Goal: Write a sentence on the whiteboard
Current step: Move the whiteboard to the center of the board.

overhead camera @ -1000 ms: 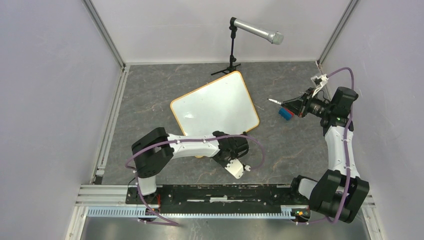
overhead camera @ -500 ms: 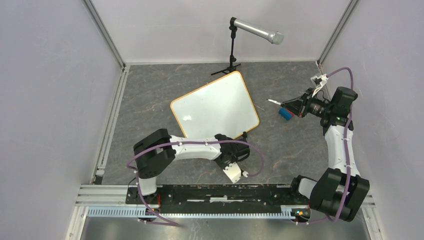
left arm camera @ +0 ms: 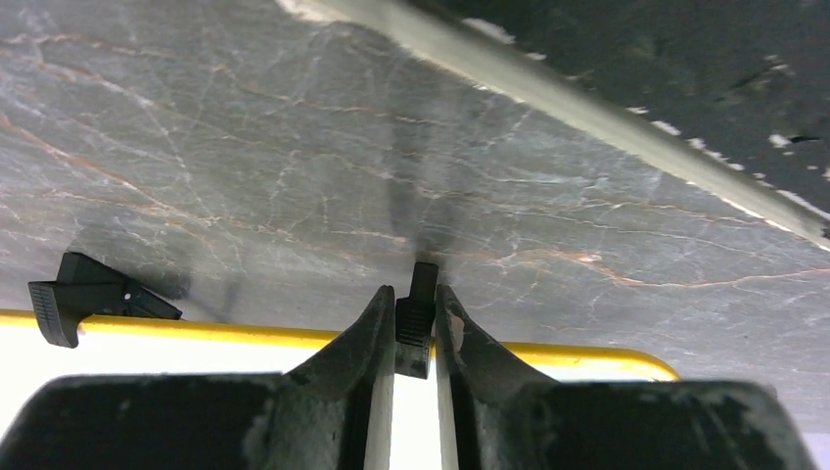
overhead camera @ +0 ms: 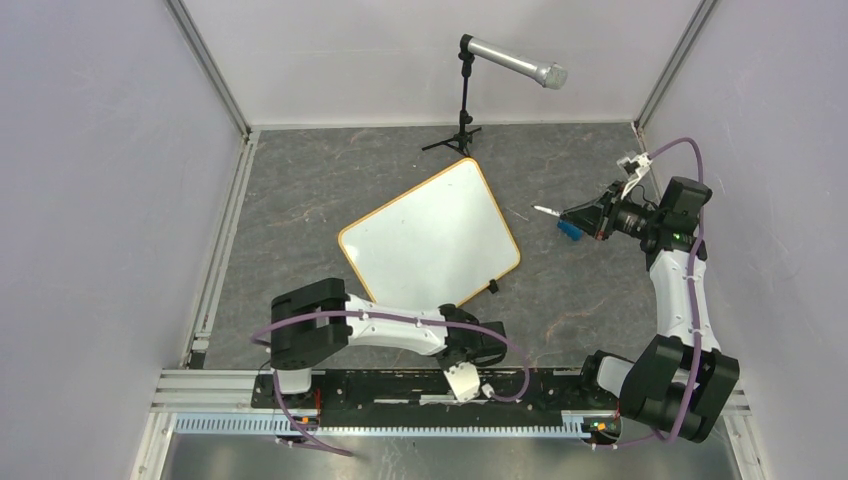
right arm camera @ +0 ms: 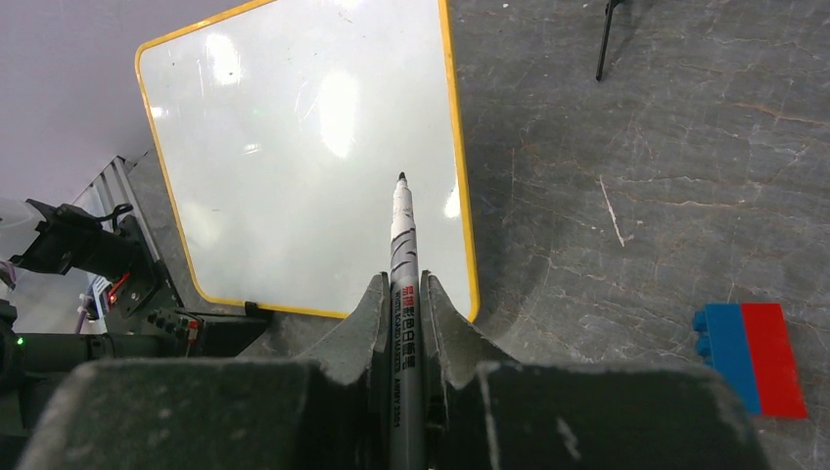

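The whiteboard (overhead camera: 430,240), glossy white with an orange rim, lies tilted on the grey table; its face (right arm camera: 303,147) carries no sentence that I can see. My left gripper (left arm camera: 415,294) is shut on the black clip foot (left arm camera: 416,328) at the board's near edge (overhead camera: 452,310). The other clip foot (left arm camera: 73,294) sits further along the rim. Right of the board, my right gripper (right arm camera: 403,284) hangs above the table, shut on a silver whiteboard marker (right arm camera: 402,235). The marker's tip (overhead camera: 540,210) points toward the board without touching it.
A microphone (overhead camera: 512,62) on a black stand (overhead camera: 462,130) stands behind the board. A blue and red brick (right arm camera: 749,357) lies on the table under the right gripper. The metal rail (overhead camera: 440,385) with the arm bases runs along the near edge.
The left arm has drawn back toward the near rail, dragging the whiteboard nearer and turning it slightly. Its jaws have closed onto the clip foot. The right gripper with the marker shifted slightly.
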`<state>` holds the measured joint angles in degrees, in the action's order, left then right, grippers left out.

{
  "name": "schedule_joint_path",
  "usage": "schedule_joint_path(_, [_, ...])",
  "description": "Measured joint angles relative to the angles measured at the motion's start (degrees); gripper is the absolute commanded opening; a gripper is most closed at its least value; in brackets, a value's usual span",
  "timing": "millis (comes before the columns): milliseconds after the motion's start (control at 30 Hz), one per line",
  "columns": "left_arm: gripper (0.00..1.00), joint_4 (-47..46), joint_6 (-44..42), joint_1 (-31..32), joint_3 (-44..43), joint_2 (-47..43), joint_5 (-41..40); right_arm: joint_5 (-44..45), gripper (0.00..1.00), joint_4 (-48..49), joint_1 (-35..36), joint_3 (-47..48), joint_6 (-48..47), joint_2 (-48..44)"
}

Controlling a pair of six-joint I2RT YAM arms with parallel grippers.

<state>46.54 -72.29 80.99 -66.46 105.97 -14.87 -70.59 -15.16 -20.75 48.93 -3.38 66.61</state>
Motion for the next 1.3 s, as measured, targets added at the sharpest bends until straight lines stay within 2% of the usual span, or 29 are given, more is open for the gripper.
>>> schedule_joint_path(67, [0.04, 0.33, 0.00, 0.72, 0.66, -0.48, -0.09, -0.04, 0.00, -1.20, 0.00, 0.11, -1.16, 0.00])
schedule_joint_path(167, [0.16, 0.96, 0.04, 1.79, 1.86, -1.42, -0.04, -0.13, 0.00, -3.52, 0.00, 0.83, -2.97, 0.35])
schedule_joint_path(233, [0.29, 1.60, 0.09, 2.23, 2.62, -2.10, 0.09, -0.13, 0.00, -4.55, 0.00, 1.29, -4.04, 0.61])
schedule_joint_path(300, [0.46, 2.38, 0.52, 2.47, 2.91, -2.43, 0.15, -0.13, 0.00, -5.62, 0.00, 1.57, -5.03, 0.72])
schedule_joint_path(467, [0.69, 5.07, 5.27, 2.62, 1.92, -3.76, 1.38, -0.09, 0.00, -7.76, 0.00, 1.81, -7.08, 0.76])
schedule_joint_path(567, [0.84, 7.69, 10.88, 2.64, -2.47, -5.81, 3.96, 0.15, 0.00, -9.01, 0.09, 2.67, -8.11, 0.85])
schedule_joint_path(600, [0.97, 8.02, 13.07, 2.58, -4.44, -6.80, 5.07, 0.33, 0.00, -9.31, 0.24, 3.02, -8.44, 0.87])
schedule_joint_path(633, [1.00, 8.33, 14.88, 2.36, -6.16, -7.69, 6.21, 0.52, 0.00, -9.55, 0.52, 3.50, -8.63, 0.90])
schedule_joint_path(733, [1.00, 9.38, 21.75, 0.24, -12.15, -11.30, 11.34, 1.29, 0.00, -10.21, 1.53, 5.70, -9.20, 1.22])
schedule_joint_path(833, [1.00, 10.62, 28.26, -7.08, -18.03, -14.47, 19.76, 2.16, 0.00, -11.08, 2.60, 8.44, -10.54, 1.97])
schedule_joint_path(933, [1.00, 10.27, 34.97, -18.56, -21.75, -17.77, 26.14, 3.65, 0.00, -13.60, 4.20, 12.13, -13.09, 3.19])
schedule_joint_path(1133, [1.00, 10.38, 44.89, -40.15, -23.91, -23.47, 35.78, 4.90, 0.00, -15.93, 6.84, 15.15, -16.06, 3.96])
schedule_joint_path(1300, [1.00, 10.93, 53.37, -59.06, -25.44, -29.59, 39.65, 5.14, 0.00, -17.57, 9.70, 15.69, -19.52, 4.26])
